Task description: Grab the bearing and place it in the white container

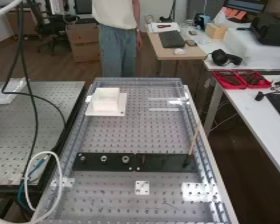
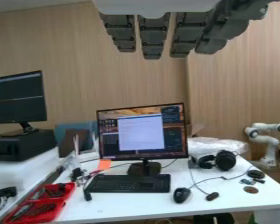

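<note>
- A robotics lab, by the look of it, with office gear around.
- In the high view, a metal desk [image 1: 114, 137] drilled with a regular grid of holes, set in a rail-like frame; a second perforated desk [image 1: 11, 132] at the left.
- To the right, a white desk [image 1: 254, 114] with red trays [image 1: 241, 80] of small dark items.
- At the far left, an office chair [image 1: 49, 24] on a wood-look floor.
- In the wrist view, a monitor [image 2: 142, 131], keyboard [image 2: 129, 183], mouse [image 2: 181, 195] and headphones [image 2: 225, 160].
- Beyond these, a white robot arm [image 2: 265, 140] and wood-panelled walls [image 2: 57, 50].
</note>
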You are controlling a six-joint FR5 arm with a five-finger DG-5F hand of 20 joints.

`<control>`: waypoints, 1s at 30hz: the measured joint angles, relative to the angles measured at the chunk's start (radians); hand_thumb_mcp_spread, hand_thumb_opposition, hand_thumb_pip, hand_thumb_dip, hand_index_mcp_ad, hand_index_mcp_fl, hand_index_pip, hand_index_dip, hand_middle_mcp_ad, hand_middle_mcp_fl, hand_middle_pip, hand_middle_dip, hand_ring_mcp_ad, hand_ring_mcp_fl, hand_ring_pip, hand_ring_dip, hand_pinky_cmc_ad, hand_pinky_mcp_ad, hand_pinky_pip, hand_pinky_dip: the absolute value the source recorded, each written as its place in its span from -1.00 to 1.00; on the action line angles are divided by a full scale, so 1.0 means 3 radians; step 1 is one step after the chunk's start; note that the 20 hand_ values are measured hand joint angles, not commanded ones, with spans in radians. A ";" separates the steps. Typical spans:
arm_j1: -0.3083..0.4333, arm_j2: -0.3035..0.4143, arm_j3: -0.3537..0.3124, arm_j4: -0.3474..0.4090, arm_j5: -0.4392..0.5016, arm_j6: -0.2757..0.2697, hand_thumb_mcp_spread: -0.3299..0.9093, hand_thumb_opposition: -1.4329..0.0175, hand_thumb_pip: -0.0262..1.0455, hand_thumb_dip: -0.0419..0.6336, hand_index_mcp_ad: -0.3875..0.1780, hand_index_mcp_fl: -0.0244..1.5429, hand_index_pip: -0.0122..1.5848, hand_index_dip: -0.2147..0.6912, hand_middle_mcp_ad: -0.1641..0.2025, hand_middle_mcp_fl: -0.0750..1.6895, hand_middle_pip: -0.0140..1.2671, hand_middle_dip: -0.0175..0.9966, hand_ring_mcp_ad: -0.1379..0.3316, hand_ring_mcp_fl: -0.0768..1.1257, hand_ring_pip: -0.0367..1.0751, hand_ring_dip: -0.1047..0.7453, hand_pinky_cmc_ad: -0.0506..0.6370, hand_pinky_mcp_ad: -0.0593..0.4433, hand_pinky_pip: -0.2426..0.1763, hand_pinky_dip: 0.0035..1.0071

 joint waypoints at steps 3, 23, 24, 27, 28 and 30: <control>-0.0003 0.0009 -0.0016 0.0006 0.0008 0.0007 -0.48 0.97 -0.93 -0.86 0.38 -0.96 -0.96 -0.49 0.25 -0.89 -0.95 -0.92 -0.07 -0.86 -0.91 -0.72 -0.66 -0.50 0.11 -0.97; 0.0003 0.0034 -0.0065 0.0020 0.0057 -0.0002 -0.15 0.12 -0.49 -0.86 0.61 -0.98 -0.90 -0.31 0.27 -0.90 -0.77 -0.78 0.45 -0.87 -0.77 -0.71 -0.05 0.09 -0.20 -0.61; 0.0002 0.0032 -0.0069 0.0023 0.0060 0.0002 -0.15 0.12 -0.49 -0.86 0.62 -0.98 -0.90 -0.31 0.29 -0.90 -0.77 -0.79 0.45 -0.87 -0.77 -0.71 -0.03 0.10 -0.20 -0.61; -0.0001 0.0028 -0.0077 0.0028 0.0055 0.0015 -0.15 0.12 -0.49 -0.86 0.61 -0.98 -0.90 -0.30 0.36 -0.91 -0.76 -0.78 0.53 -0.87 -0.77 -0.71 -0.03 0.09 -0.20 -0.61; -0.0003 0.0026 -0.0079 0.0029 0.0053 0.0017 -0.15 0.10 -0.49 -0.86 0.62 -0.98 -0.90 -0.30 0.36 -0.91 -0.77 -0.78 0.53 -0.87 -0.77 -0.71 -0.04 0.09 -0.20 -0.61; -0.0006 0.0021 -0.0080 0.0035 0.0045 0.0021 -0.15 0.10 -0.49 -0.86 0.62 -0.98 -0.89 -0.28 0.37 -0.90 -0.77 -0.78 0.52 -0.86 -0.77 -0.71 -0.05 0.08 -0.20 -0.61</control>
